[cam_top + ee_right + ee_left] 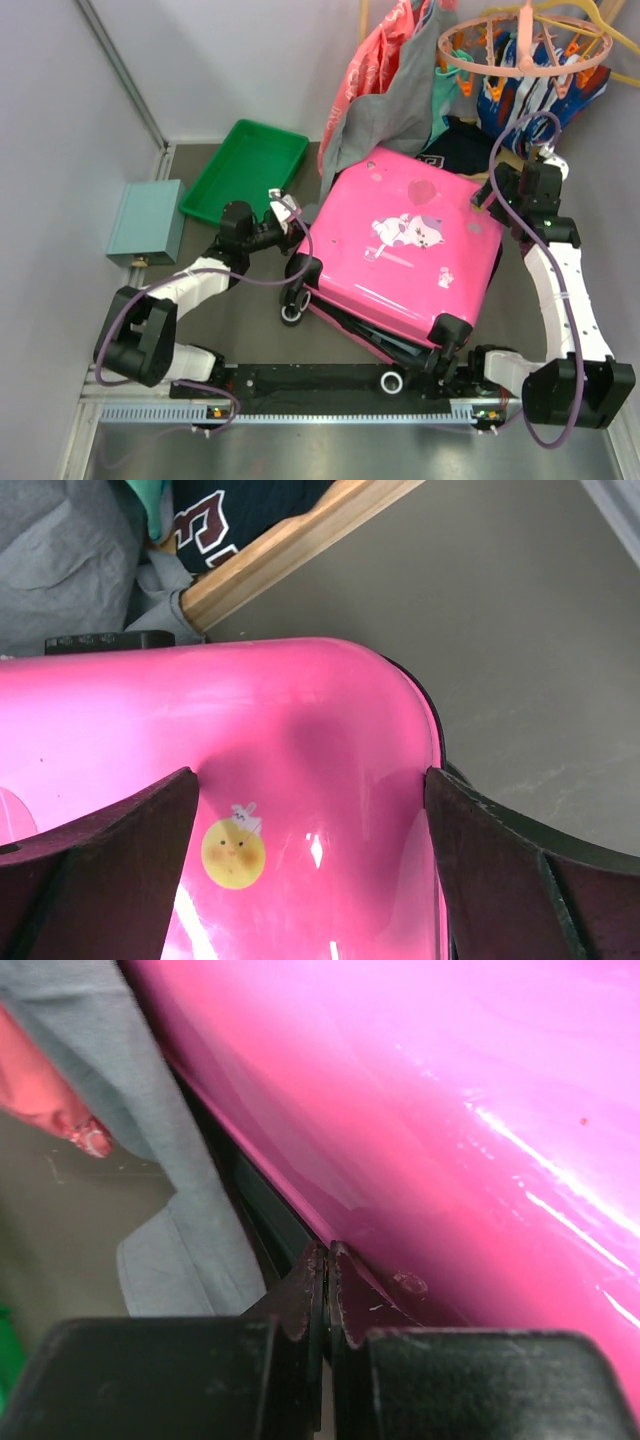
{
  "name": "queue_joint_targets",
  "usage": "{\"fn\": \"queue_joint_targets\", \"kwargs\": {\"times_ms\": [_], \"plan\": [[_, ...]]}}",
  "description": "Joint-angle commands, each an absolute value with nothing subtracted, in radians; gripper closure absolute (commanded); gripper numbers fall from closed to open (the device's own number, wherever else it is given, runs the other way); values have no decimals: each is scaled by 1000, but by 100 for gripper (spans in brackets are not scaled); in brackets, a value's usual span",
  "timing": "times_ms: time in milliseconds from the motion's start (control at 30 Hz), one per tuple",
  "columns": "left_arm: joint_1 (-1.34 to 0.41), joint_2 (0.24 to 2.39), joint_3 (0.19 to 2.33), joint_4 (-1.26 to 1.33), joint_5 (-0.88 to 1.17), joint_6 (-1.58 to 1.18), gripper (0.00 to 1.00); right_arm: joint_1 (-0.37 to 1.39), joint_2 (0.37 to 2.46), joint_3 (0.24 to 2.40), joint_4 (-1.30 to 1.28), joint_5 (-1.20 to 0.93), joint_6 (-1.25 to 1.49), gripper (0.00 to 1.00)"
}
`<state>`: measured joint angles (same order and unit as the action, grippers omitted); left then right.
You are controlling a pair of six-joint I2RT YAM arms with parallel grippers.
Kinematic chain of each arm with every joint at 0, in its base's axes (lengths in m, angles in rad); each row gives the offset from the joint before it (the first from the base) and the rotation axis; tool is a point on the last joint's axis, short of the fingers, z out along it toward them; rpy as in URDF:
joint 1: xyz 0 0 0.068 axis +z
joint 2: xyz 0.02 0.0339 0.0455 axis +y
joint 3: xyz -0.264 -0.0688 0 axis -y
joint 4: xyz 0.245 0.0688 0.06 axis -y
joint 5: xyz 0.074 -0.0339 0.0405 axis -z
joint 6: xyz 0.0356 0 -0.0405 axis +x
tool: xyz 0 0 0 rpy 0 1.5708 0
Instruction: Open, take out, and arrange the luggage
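Observation:
The luggage [400, 240], a hot-pink hard-shell case with white cartoon stickers and black wheels, lies lid-up in the middle of the table. Its pink shell fills the left wrist view [450, 1110] and the right wrist view [300, 710]. My left gripper [296, 213] sits at the case's left edge. Its jaws [328, 1260] are shut, tips against the dark seam under the pink shell, and nothing shows between them. My right gripper [484, 196] hovers over the far right corner, and its fingers [310, 780] stand wide open on either side of that corner, above a yellow sticker [232, 852].
A green tray [245, 170] and a pale-teal box [147, 220] stand at the left. Grey and pink clothes [385, 90] hang down behind the case, with a round peg hanger [525, 45] at the back right. A wooden bar [290, 540] lies beyond the far corner.

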<state>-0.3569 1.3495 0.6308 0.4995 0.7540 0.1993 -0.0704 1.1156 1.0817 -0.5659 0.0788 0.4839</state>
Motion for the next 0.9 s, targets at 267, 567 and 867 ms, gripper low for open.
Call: {"fn": "queue_joint_targets", "kwargs": {"times_ms": [267,567,867], "plan": [[-311,1298,778,494,611,110,40,-5,1063,1083,-911,156,517,1],[-282,1138,864,194,622,250,31,-6,996,1117,-959,238,480,1],[-298,1100,1081,-430,863,595,30,-5,907,1088,-1066,244,560,1]]}}
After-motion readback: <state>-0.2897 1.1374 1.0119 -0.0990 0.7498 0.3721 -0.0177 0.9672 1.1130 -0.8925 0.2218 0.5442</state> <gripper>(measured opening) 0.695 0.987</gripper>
